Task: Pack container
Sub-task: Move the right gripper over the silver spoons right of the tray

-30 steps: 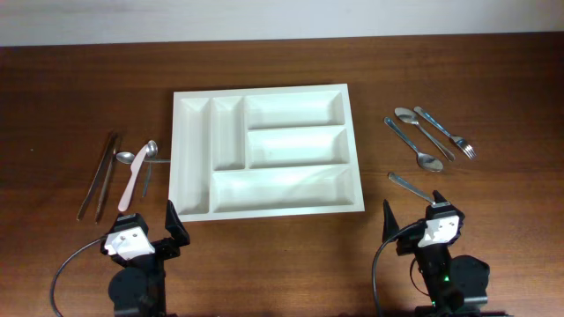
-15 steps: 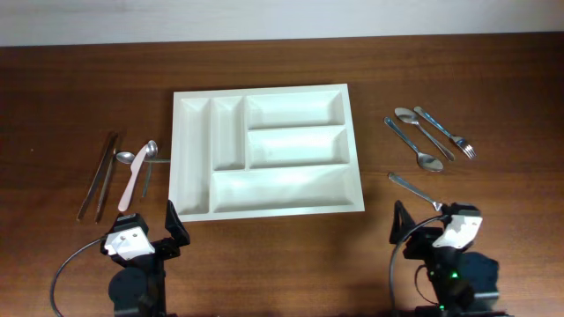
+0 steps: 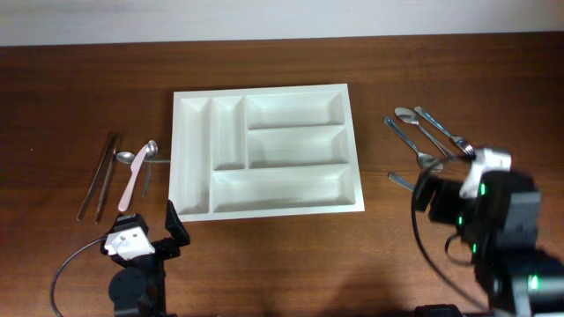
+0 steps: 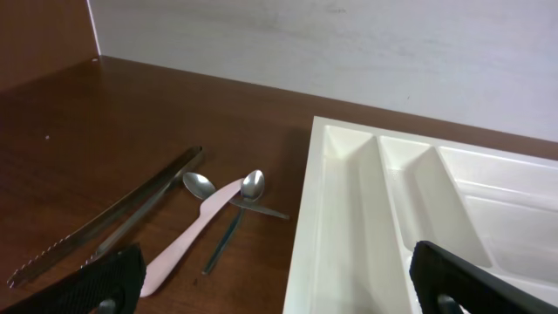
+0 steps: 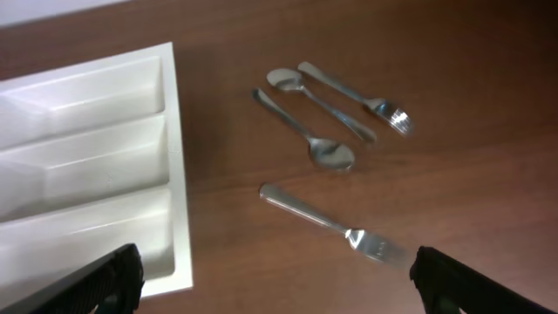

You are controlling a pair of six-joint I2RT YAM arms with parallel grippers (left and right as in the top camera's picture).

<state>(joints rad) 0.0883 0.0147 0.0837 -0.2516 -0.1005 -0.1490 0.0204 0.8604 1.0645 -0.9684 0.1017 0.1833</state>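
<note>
1. On your left, metal tongs [image 3: 97, 176] lie lengthwise on the wooden table [image 3: 282, 255].
2. Just beside them you have a pale pink knife [image 3: 132, 183]. At its far end sit a left teaspoon [image 3: 125, 158] and a right teaspoon [image 3: 151, 148].
3. On your right, a short spoon [image 5: 282, 78], a long spoon [image 5: 331, 155] and a far fork [image 5: 349, 92] lie slanted, close together.
4. Nearer you, a lone fork [image 5: 327, 224] lies apart from that cluster, with its tines toward the near right.
5. You see a pale wall [image 3: 264, 18] running behind the table's far edge.
</note>
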